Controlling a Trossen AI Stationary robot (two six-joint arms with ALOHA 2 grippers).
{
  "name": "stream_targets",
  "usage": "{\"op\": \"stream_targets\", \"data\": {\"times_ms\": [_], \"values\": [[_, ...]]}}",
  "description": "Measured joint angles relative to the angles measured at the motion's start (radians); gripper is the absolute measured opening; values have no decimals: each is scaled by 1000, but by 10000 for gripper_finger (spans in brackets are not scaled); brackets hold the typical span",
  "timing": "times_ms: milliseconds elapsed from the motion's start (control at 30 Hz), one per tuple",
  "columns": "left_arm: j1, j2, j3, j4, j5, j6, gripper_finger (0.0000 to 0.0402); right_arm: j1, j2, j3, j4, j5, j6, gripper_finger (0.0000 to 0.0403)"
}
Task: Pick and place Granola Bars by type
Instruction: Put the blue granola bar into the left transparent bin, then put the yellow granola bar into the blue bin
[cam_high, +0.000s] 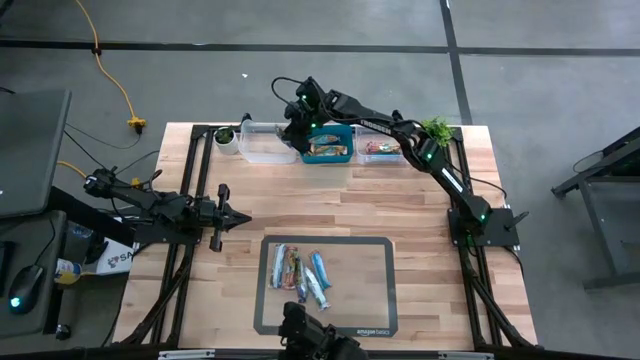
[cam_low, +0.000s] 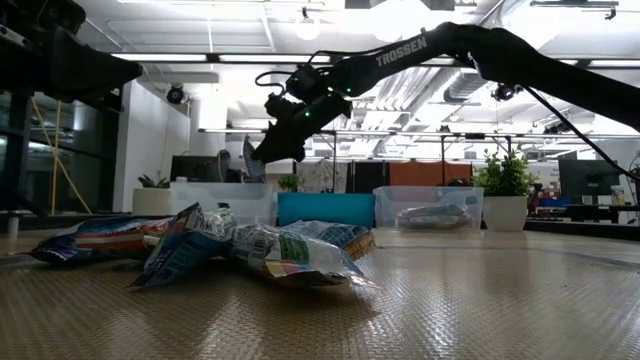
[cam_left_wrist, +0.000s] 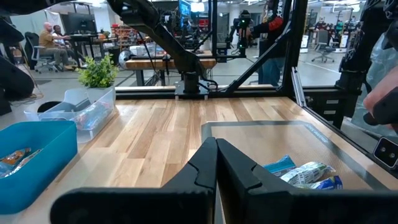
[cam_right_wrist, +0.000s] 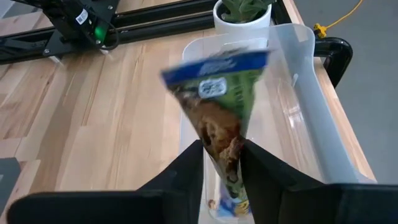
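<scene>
Three bins sit along the table's far edge; clear bin (cam_high: 266, 142) is the landmark. Right gripper (cam_right_wrist: 222, 158), above it, pinches a green-and-blue granola bar (cam_right_wrist: 217, 106). Step: placing. Next: lower, release inside. Left gripper (cam_left_wrist: 216, 163), fingers together, waits well away.
</scene>
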Motion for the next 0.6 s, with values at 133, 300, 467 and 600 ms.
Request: {"op": "stream_targets", "data": {"times_ms": [133,300,467,600], "values": [[0,0,0,0,0,0,1,0,0,0,0,1,0,115],[0,0,0,0,0,0,1,0,0,0,0,6,6,130],[0,0,0,0,0,0,1,1,0,0,1,12,8,130],[0,0,0,0,0,0,1,3,-23,0,21,41,8,131]]}}
